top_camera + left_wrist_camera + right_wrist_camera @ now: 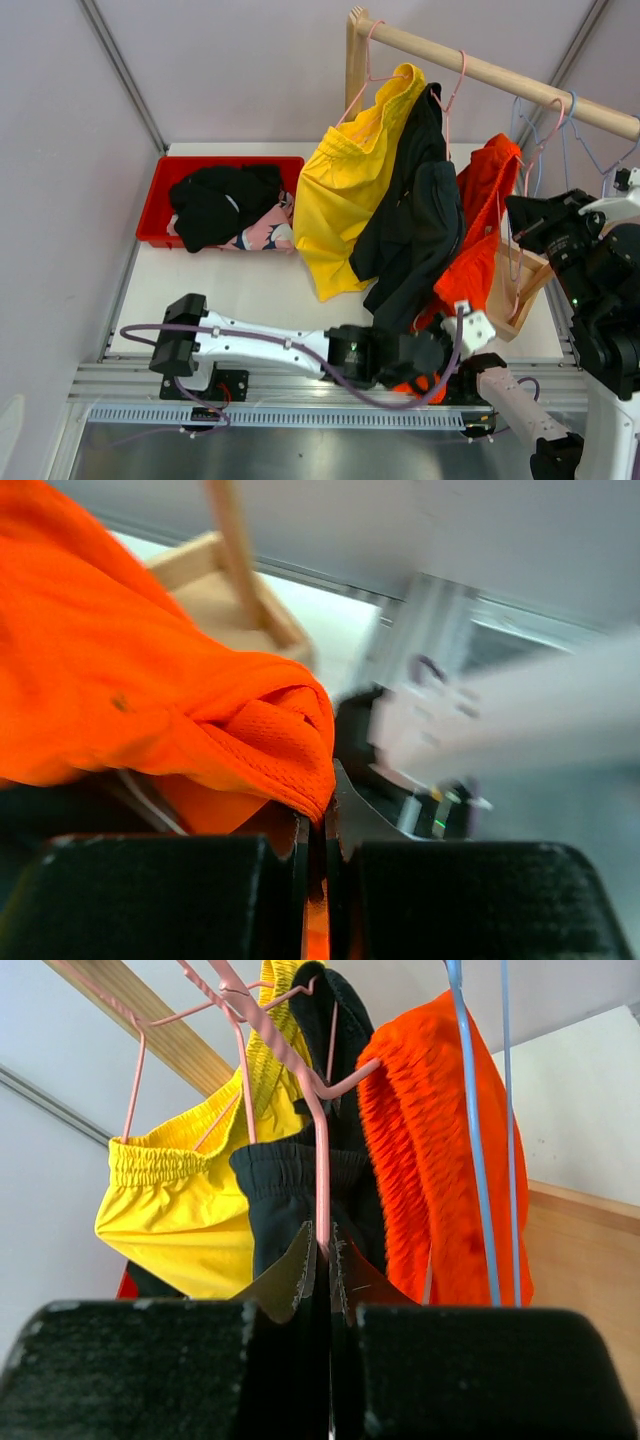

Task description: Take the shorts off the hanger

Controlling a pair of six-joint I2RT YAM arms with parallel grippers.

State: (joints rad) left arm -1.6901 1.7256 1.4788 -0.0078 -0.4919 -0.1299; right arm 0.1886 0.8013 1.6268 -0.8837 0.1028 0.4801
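Note:
Yellow shorts and dark shorts hang on pink hangers from a wooden rail (500,75), and orange shorts on a pink hanger off the rail. My left gripper (432,362) is shut on the orange shorts (120,680), and fabric shows between its jaws (318,825). My right gripper (522,225) is shut on a pink hanger wire (322,1160) next to the orange shorts (440,1140). The yellow shorts (180,1210) and dark shorts (285,1185) hang behind that wire. Black shorts (215,200) and pink patterned shorts (262,232) lie in a red bin (160,185).
Empty blue hangers (575,130) hang at the right end of the rail and also show in the right wrist view (470,1110). The rack's wooden base (522,290) stands at the right, and its post (356,60) at the back. Grey walls enclose the table.

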